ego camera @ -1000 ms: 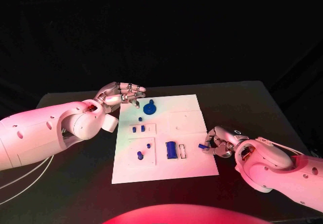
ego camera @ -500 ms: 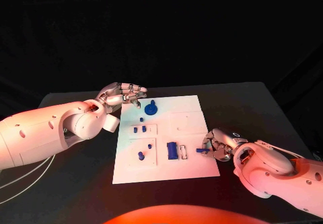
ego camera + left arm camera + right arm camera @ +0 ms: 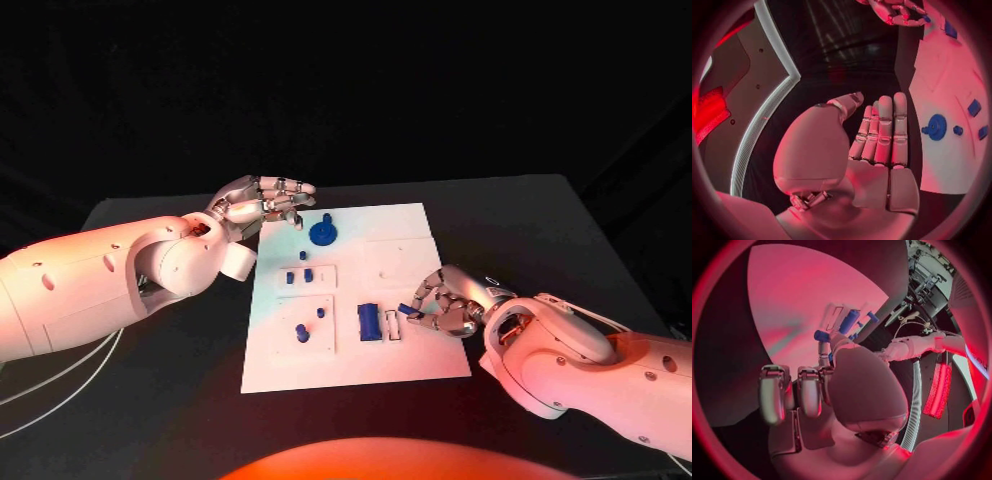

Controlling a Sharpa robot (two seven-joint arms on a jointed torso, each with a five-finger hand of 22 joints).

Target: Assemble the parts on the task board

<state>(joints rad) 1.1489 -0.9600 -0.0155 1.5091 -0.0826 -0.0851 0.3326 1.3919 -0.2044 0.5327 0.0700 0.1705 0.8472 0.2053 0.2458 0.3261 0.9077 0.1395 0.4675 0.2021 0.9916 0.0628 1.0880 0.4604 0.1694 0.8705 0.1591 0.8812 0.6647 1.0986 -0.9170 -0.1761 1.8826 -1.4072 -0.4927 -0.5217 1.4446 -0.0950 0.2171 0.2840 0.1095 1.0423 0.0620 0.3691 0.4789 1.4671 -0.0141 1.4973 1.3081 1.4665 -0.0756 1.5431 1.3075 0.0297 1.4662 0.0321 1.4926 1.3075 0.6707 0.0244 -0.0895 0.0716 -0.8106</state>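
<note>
The right hand (image 3: 444,303) is held over the right edge of the task board (image 3: 397,365), a small blue part (image 3: 411,313) pinched in its fingertips just beside the blue block (image 3: 368,321) standing in a recess. The left hand (image 3: 264,203) is held at the board's far left corner, fingers straight and pressed together, holding nothing. A round blue part (image 3: 323,234) lies near it on the board, which rests on the black desk (image 3: 519,220).

Robotics lab, black table (image 3: 519,215) against black backdrop, white task board (image 3: 411,360), coloured stage-like lighting
</note>
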